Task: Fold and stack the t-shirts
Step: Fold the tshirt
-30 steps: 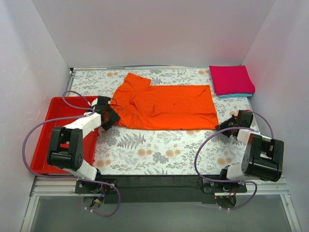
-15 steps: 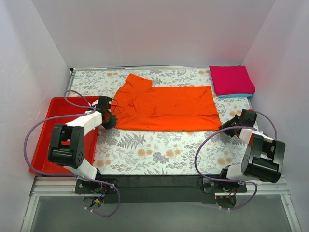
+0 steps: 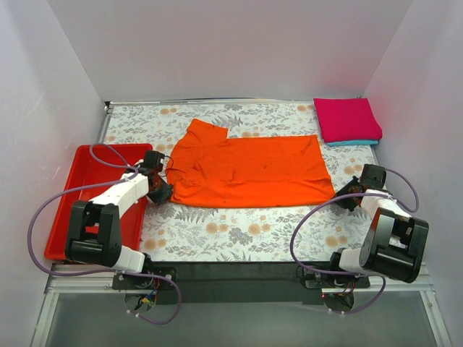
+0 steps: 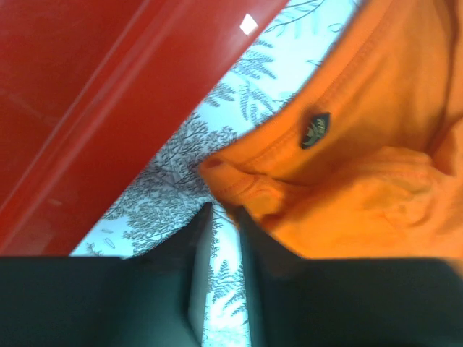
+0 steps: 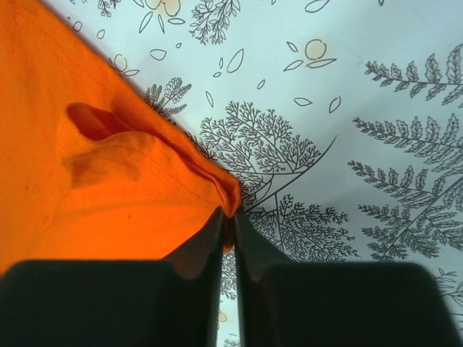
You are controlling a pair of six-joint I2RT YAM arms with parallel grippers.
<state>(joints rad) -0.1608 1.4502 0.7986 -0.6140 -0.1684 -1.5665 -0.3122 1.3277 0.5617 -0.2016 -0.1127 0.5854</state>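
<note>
The orange t-shirt (image 3: 246,170) lies spread flat on the floral table cover, collar end to the left, hem to the right. My left gripper (image 3: 163,191) is nearly closed and pinches the shirt's left edge near the collar (image 4: 239,181), with its tips (image 4: 223,211) at the cloth. My right gripper (image 3: 346,199) is shut on the shirt's near right hem corner (image 5: 145,188), with its tips (image 5: 228,215) on the fold. The magenta-pink folded shirt (image 3: 346,119) lies on the teal one (image 3: 354,142) at the far right corner.
A red plastic tray (image 3: 87,195) sits at the left table edge, right beside my left gripper; its wall (image 4: 108,108) fills the left of the left wrist view. White walls enclose the table on three sides.
Both grippers have moved toward the near edge, dragging the orange shirt with them. The shirt's near edge now sits lower in the top view.
</note>
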